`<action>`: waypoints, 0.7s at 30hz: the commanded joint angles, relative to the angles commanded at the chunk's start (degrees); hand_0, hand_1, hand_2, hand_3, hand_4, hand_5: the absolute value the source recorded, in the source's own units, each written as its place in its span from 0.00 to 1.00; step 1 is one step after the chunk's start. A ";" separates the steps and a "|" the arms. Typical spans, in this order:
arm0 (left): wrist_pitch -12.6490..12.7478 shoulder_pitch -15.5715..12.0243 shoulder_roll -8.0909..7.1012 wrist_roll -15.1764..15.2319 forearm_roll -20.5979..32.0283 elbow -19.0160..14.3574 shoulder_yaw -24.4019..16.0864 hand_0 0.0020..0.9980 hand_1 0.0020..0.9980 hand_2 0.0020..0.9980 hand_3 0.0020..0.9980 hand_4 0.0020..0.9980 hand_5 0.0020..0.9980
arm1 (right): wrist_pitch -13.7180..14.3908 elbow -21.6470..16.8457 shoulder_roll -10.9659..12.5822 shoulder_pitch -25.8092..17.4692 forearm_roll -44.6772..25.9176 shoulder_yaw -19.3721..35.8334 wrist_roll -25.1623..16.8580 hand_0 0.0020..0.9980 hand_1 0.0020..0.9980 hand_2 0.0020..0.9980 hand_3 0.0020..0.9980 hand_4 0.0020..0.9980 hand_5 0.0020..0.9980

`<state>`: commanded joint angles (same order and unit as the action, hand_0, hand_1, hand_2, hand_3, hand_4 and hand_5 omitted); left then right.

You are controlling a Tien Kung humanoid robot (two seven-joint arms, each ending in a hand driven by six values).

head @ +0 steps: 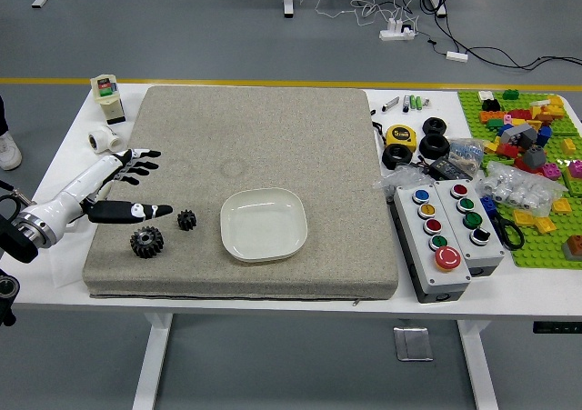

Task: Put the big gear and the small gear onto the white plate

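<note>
Head view: left hand [107,175], fingers spread and empty, reaches over the gray mat [273,137]. Big gear [146,242] and small gear [186,220] lie left of the white plate [264,225]. Marking on the yellow tape measure [401,137] is too small to read.

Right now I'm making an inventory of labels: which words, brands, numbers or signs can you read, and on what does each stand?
No text is readable here.
Label on the white container: too small to read.
Marks on the yellow tape measure: too small and blurred.
White plate: no lettering shows.
</note>
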<state>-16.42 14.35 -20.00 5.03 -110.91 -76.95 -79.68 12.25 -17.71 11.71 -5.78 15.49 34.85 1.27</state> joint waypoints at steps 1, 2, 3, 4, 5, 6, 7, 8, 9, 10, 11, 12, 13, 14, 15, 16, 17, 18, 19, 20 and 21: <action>0.05 0.05 -0.07 0.11 -1.49 0.05 0.45 0.61 0.70 0.74 0.84 1.00 0.30 | 0.00 0.00 0.01 0.00 0.01 -0.02 0.00 0.76 0.80 0.83 0.75 0.92 0.79; 0.07 0.07 -0.10 0.16 -2.61 0.07 0.64 0.61 0.70 0.74 0.84 1.00 0.30 | -0.01 0.00 0.01 0.00 0.02 -0.03 0.00 0.76 0.80 0.83 0.75 0.92 0.79; 0.12 0.10 -0.15 0.29 -4.84 0.14 1.09 0.61 0.70 0.74 0.84 1.00 0.30 | -0.01 0.01 0.01 0.01 0.07 -0.01 0.01 0.76 0.80 0.83 0.75 0.92 0.79; 0.15 0.11 -0.18 0.39 -7.45 0.20 1.42 0.61 0.70 0.74 0.84 1.00 0.30 | -0.01 0.01 0.01 0.01 0.11 0.01 0.02 0.76 0.80 0.83 0.75 0.92 0.79; 0.14 0.14 -0.28 0.48 -10.06 0.29 1.89 0.61 0.70 0.74 0.84 1.00 0.30 | -0.01 0.01 0.00 0.02 0.07 0.01 0.01 0.76 0.80 0.83 0.75 0.92 0.79; 0.13 0.15 -0.33 0.51 -11.92 0.33 2.08 0.62 0.70 0.73 0.82 1.00 0.28 | -0.02 0.01 0.00 0.02 0.05 0.01 0.01 0.75 0.80 0.83 0.75 0.92 0.79; 0.03 0.13 -0.55 0.61 -14.52 0.37 2.63 0.62 0.70 0.73 0.82 1.00 0.28 | -0.01 0.01 -0.01 0.02 0.03 0.04 0.01 0.75 0.80 0.83 0.75 0.92 0.79; -0.08 0.11 -0.72 0.69 -17.13 0.39 3.04 0.62 0.70 0.73 0.82 1.00 0.28 | -0.01 0.01 -0.02 0.02 -0.02 0.04 0.01 0.75 0.80 0.83 0.75 0.92 0.79; -0.13 0.11 -0.78 0.72 -19.09 0.40 3.20 0.62 0.70 0.73 0.82 1.00 0.28 | -0.01 0.02 -0.03 0.02 -0.04 0.04 0.01 0.75 0.80 0.83 0.75 0.92 0.79; -0.08 0.14 -0.94 0.78 -19.09 0.45 3.61 0.62 0.70 0.73 0.82 1.00 0.28 | -0.03 0.02 -0.01 0.07 0.04 0.04 0.03 0.75 0.80 0.83 0.75 0.92 0.79; -0.07 0.15 -0.98 0.80 -19.09 0.46 3.72 0.62 0.70 0.73 0.82 1.00 0.28 | -0.03 0.02 0.00 0.08 0.06 0.04 0.03 0.75 0.80 0.83 0.75 0.92 0.79; -0.16 0.22 -1.07 0.78 -19.09 0.54 3.92 0.61 0.69 0.72 0.77 1.00 0.25 | -0.01 0.00 -0.01 0.08 -0.02 0.04 0.03 0.75 0.80 0.83 0.75 0.92 0.79; -0.17 0.31 -1.16 0.81 -19.09 0.65 4.08 0.61 0.69 0.72 0.77 1.00 0.25 | -0.01 0.01 -0.01 0.10 -0.03 0.02 0.04 0.75 0.80 0.83 0.75 0.92 0.79; -0.16 0.37 -1.22 0.84 -19.09 0.73 4.18 0.61 0.69 0.72 0.77 1.00 0.25 | -0.02 0.01 -0.01 0.11 -0.03 0.00 0.05 0.75 0.80 0.83 0.75 0.92 0.79; -0.15 0.39 -1.24 0.85 -19.09 0.76 4.22 0.61 0.69 0.72 0.77 1.00 0.25 | -0.02 0.02 -0.01 0.12 -0.03 0.00 0.05 0.75 0.80 0.83 0.75 0.92 0.79; -0.27 0.57 -1.35 0.84 -19.09 1.10 4.44 0.61 0.69 0.72 0.77 1.00 0.25 | -0.01 0.01 0.00 0.14 0.05 0.09 0.05 0.75 0.80 0.83 0.75 0.92 0.79; -0.33 0.68 -1.41 0.84 -19.09 1.36 4.54 0.61 0.69 0.72 0.77 1.00 0.25 | -0.01 0.00 0.00 0.17 0.03 0.07 0.05 0.75 0.80 0.83 0.75 0.92 0.79; -0.38 0.76 -1.45 0.84 -19.09 1.59 4.61 0.56 0.63 0.63 0.65 0.88 0.17 | -0.02 0.01 0.00 0.19 -0.01 0.04 0.05 0.75 0.80 0.83 0.75 0.92 0.79; -0.38 0.76 -1.48 0.85 -19.09 1.65 4.65 0.56 0.63 0.63 0.65 0.88 0.17 | -0.02 0.01 -0.01 0.20 -0.02 0.02 0.05 0.75 0.80 0.83 0.75 0.92 0.79; -0.37 0.72 -1.53 0.87 -19.09 1.66 4.69 0.56 0.63 0.63 0.65 0.88 0.17 | -0.02 0.01 -0.01 0.21 -0.02 0.01 0.06 0.75 0.80 0.83 0.75 0.92 0.79; -0.52 0.71 -1.60 0.88 -19.09 1.52 4.81 0.56 0.63 0.63 0.65 0.88 0.17 | -0.02 0.01 -0.02 0.21 -0.10 0.01 0.04 0.75 0.80 0.83 0.75 0.92 0.79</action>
<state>-16.94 15.06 -21.60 5.90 -130.00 -75.43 -74.87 12.23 -17.70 11.70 -5.57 15.40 34.85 1.30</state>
